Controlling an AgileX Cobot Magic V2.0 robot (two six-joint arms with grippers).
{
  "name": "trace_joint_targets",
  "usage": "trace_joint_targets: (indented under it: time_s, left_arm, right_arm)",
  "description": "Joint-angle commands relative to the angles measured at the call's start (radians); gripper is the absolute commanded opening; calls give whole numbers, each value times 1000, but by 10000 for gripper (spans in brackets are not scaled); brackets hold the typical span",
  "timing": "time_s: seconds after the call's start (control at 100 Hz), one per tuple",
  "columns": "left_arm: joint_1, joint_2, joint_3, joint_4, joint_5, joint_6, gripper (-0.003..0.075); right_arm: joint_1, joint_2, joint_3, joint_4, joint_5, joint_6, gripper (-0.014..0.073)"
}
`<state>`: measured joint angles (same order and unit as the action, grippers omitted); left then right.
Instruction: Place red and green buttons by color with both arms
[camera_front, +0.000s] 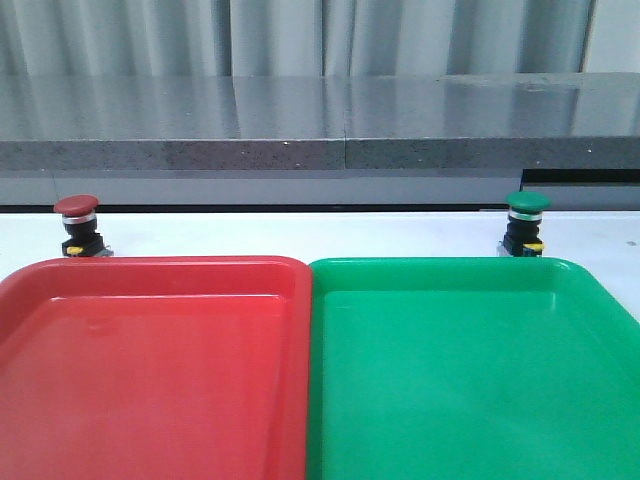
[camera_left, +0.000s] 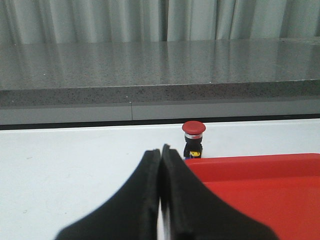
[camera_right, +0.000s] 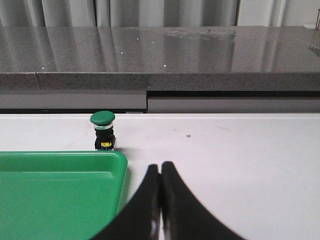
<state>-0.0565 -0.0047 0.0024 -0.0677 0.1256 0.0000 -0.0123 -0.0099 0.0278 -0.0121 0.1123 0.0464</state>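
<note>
Red button (camera_front: 77, 222) stands upright on white table (camera_front: 300, 235) just behind glossy red tray (camera_front: 150, 370)'s far left corner; green button (camera_front: 526, 221) likewise behind green tray (camera_front: 470, 370). Mushroom caps, silver rings, black bodies. Left pincer (camera_left: 161, 150) and right pincer (camera_right: 160, 167): curved black fingers pressed together, holding nothing.

The red button (camera_front: 77, 205) has a dull red cap, a silver ring, a black body and a yellow tab; the green button (camera_front: 527, 203) matches it under a deep green cap. The red tray (camera_front: 150, 275) and green tray (camera_front: 450, 275) are plain glossy plastic; the table (camera_front: 300, 235) is white; the ledge (camera_front: 320, 150) is speckled grey; both grippers (camera_left: 161, 155) (camera_right: 161, 170) are black.
</note>
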Motion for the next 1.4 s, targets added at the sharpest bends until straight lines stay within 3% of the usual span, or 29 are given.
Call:
trace_joint_targets:
  time_s: [0.0,0.92,1.39]
  left_arm:
    - [2,-31,10,-3,-78,0,-20]
    - [2,-17,-48,5,-142,0,-21]
    - [2,280,-421,5,167,0,-20]
  right_arm:
    - [-3,-23,-19,-2,-89,2,-55]
    - [-3,-23,-19,-2,-88,2,-55]
    - [-3,-23,-19,-2,-88,2,-55]
